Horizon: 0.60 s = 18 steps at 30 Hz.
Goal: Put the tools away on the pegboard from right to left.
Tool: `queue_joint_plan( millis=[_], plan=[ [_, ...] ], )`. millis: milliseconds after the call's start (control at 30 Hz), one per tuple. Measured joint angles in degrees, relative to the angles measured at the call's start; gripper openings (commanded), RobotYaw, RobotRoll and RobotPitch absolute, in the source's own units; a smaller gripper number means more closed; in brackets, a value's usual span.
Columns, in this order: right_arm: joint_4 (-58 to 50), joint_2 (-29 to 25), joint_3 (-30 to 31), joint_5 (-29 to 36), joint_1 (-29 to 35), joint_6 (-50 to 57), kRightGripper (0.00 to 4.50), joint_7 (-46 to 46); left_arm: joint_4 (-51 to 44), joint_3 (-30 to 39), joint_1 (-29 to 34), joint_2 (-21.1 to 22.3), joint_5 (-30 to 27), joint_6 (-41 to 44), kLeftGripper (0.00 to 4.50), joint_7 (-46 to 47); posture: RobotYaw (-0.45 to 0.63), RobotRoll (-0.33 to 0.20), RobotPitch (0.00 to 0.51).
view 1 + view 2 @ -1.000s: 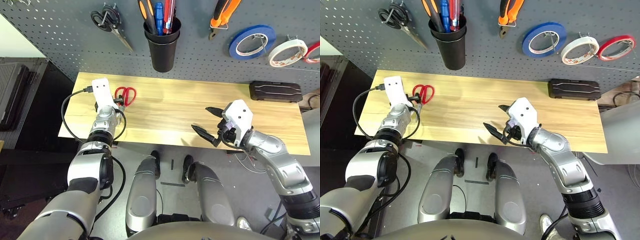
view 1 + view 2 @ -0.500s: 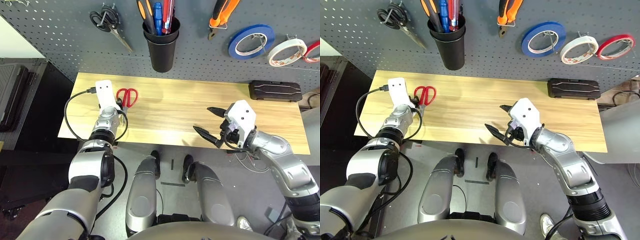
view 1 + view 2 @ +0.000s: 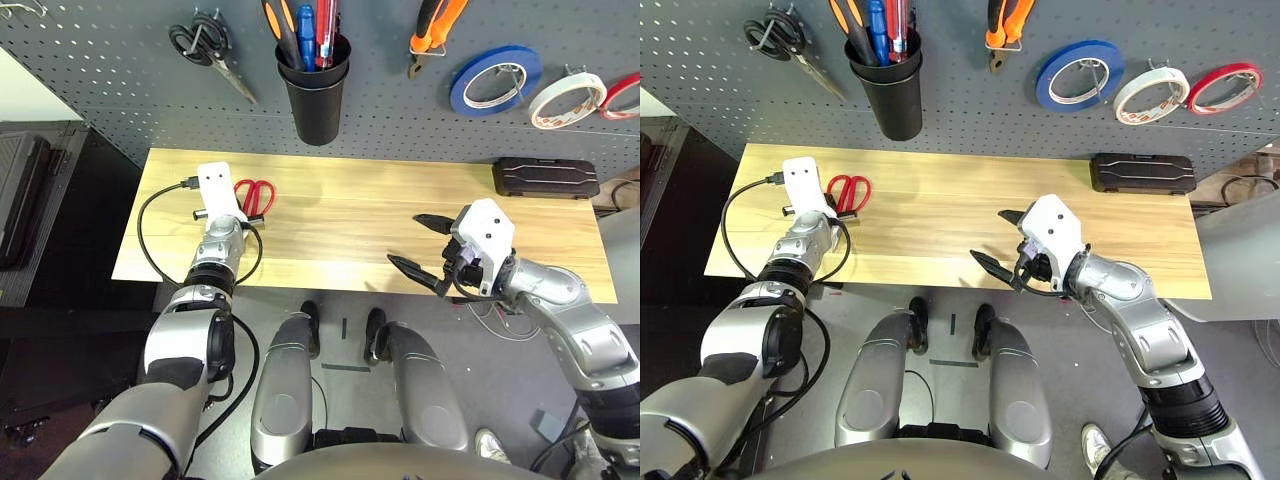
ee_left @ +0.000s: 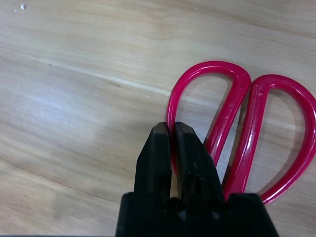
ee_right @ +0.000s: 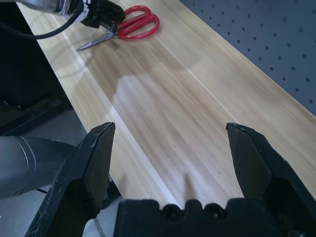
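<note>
Clamped on one red handle loop of the red-handled scissors (image 4: 237, 133), the left gripper (image 4: 172, 143) has its two black fingers pressed together with the thin plastic ring between them. Those scissors lie flat on the wooden table (image 3: 340, 225), near its far left corner, handles pointing away from the robot; the second handle loop sits just beside the closed fingertips, on the side toward the table's middle. From the right wrist view, the steel blades run out from under the left gripper toward the table's near edge.

Well apart from this, over the front edge of the table on the robot's right, the right gripper (image 3: 420, 245) hovers with its two black fingers spread wide and nothing between them. Bare wood lies in front of it.

Beyond both claws stands the pegboard (image 3: 400, 110), a dark grey panel behind the table. Above and past the left claw hang black-handled scissors (image 3: 205, 50). Next along is a black cup (image 3: 313, 90) holding the screwdriver (image 3: 328, 25) among other tools. Farther right hang the orange-and-black-handled pliers (image 3: 432, 30), a blue tape roll (image 3: 496, 80), the white tape roll (image 3: 567, 98) and a red tape roll (image 3: 625, 95). A black case (image 3: 545, 178) rests on the table beyond the right claw.
</note>
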Motion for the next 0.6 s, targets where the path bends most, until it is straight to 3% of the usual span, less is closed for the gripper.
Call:
queue_joint_plan(
  millis=[333,600],
  plan=[
    [5.5,2.4,0.1,0.2,-2.3,-7.2,4.5,2.1,-25.5,1.1,12.5,-4.0,-4.2,2.3,0.01,-2.6,0.17,0.0,0.361],
    [10.5,6.9,-2.3,5.4,-4.4,-18.1,4.5,6.5,-47.5,2.8,21.1,-7.5,-8.8,5.8,0.01,-2.3,0.22,0.0,0.337]
  ],
)
